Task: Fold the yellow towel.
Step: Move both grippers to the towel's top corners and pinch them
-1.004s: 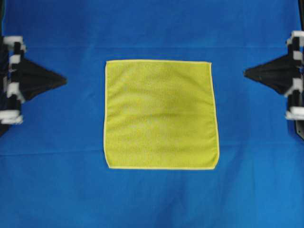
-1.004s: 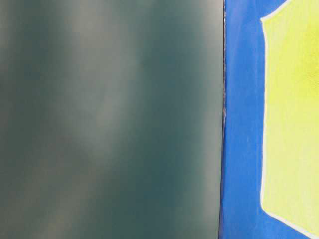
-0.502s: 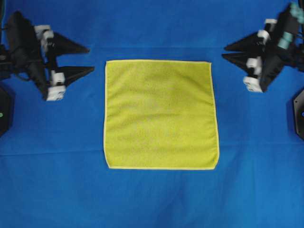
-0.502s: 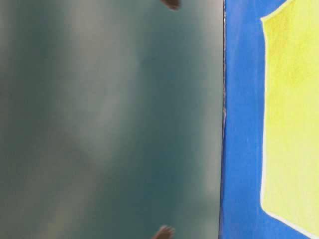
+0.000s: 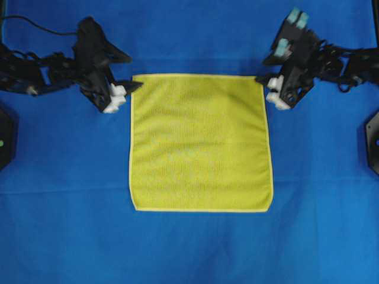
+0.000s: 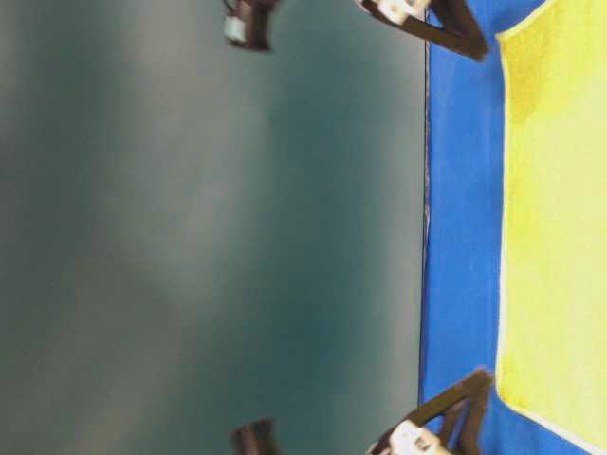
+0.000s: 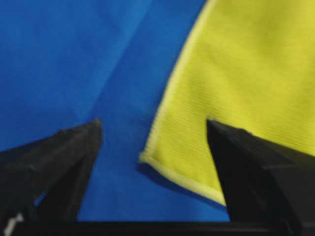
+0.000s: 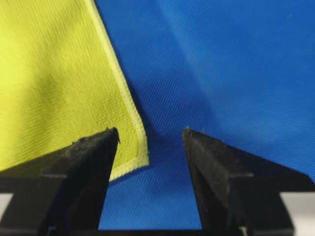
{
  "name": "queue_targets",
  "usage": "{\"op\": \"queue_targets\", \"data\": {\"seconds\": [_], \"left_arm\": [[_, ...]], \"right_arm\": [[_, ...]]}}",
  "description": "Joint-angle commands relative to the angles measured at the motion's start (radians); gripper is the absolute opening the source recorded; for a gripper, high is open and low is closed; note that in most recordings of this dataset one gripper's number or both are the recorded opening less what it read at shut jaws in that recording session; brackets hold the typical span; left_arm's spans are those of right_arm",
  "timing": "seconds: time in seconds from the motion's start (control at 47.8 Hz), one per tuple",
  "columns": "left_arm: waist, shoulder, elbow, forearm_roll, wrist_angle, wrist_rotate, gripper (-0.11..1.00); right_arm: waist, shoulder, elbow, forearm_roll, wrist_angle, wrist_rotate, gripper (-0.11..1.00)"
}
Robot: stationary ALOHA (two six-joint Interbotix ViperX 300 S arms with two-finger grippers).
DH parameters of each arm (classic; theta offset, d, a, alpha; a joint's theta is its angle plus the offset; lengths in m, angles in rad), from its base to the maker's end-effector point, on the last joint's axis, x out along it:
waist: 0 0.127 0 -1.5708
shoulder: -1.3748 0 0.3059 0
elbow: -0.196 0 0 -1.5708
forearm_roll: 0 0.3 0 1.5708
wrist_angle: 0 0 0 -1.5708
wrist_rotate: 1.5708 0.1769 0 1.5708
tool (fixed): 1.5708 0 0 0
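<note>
The yellow towel (image 5: 201,142) lies flat and square on the blue cloth, also seen in the table-level view (image 6: 560,218). My left gripper (image 5: 136,71) is open at the towel's far left corner. In the left wrist view that corner of the towel (image 7: 246,64) sits between the spread fingers of the left gripper (image 7: 153,123), and nothing is gripped. My right gripper (image 5: 260,70) is open at the far right corner. In the right wrist view the towel's (image 8: 49,73) corner lies beside one finger, inside the gap of the right gripper (image 8: 151,131).
A large blue cloth (image 5: 189,248) covers the whole table under the towel. Black arm bases stand at the left edge (image 5: 5,139) and the right edge (image 5: 372,142). A blurred dark green surface (image 6: 209,246) fills the left of the table-level view.
Both arms have swung in from the table's sides to the towel's two far corners. Both grippers were shut a second ago and now stand open. The towel has not moved.
</note>
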Motion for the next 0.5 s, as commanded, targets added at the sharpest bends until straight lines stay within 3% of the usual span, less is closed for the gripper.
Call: {"op": "queue_targets", "data": {"seconds": [0.0, 0.209, 0.314, 0.376, 0.481], "left_arm": [[0.011, 0.035, -0.034, 0.000, -0.009, 0.002, 0.81], [0.026, 0.084, -0.046, 0.002, 0.011, 0.002, 0.77], [0.026, 0.084, -0.048, 0.002, 0.041, 0.000, 0.68], [0.023, 0.084, -0.048, 0.002, 0.063, 0.000, 0.54], [0.014, 0.081, -0.054, 0.005, 0.091, 0.000, 0.27]], "right_arm": [[-0.003, 0.035, -0.028, -0.002, -0.009, -0.002, 0.59], [-0.009, 0.064, -0.029, -0.002, -0.009, -0.002, 0.58], [-0.011, 0.064, -0.028, -0.003, -0.008, -0.005, 0.54], [-0.011, 0.063, -0.029, -0.005, -0.006, -0.006, 0.43], [-0.011, 0.063, -0.028, -0.011, -0.003, -0.006, 0.14]]}}
